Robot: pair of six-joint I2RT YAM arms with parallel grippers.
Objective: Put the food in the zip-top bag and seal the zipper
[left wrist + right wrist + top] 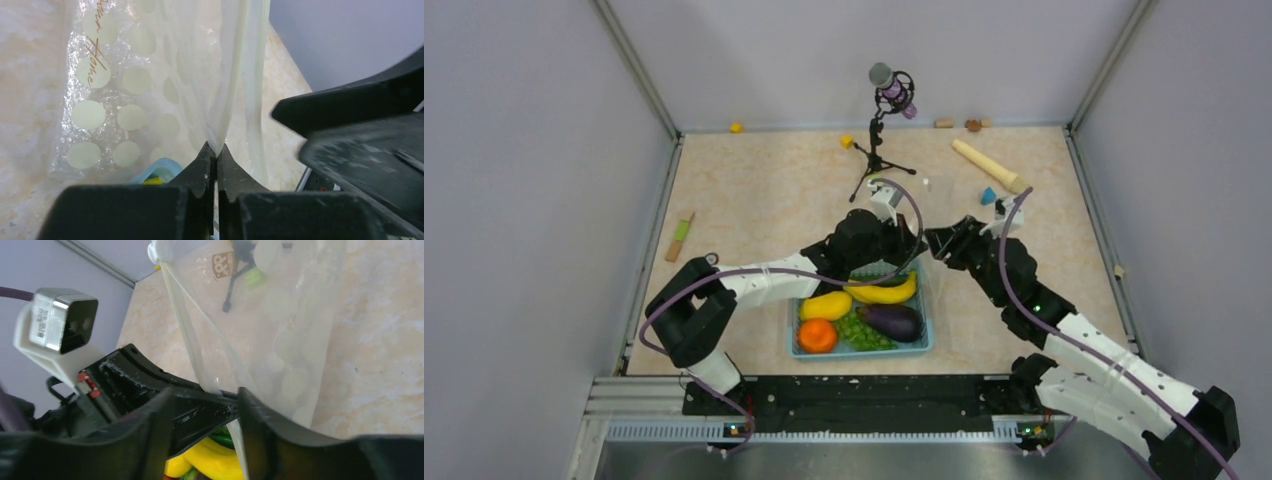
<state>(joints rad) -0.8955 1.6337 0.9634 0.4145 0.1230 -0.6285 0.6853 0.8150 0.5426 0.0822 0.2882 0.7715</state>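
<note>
The left claw (216, 149) is clenched on the zipper (227, 95) of the zip-top bag (120, 110), holding it near the far rim of the light blue basket (926, 338); the right claw (205, 407) seems released, with its fingers apart around the same strip; the food (859, 330) lies in the basket, on the table (754, 190).

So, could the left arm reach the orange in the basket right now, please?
Probably not: its fingers are shut on the zip-top bag, so they would have to let go first. The orange lies uncovered in the basket.
</note>
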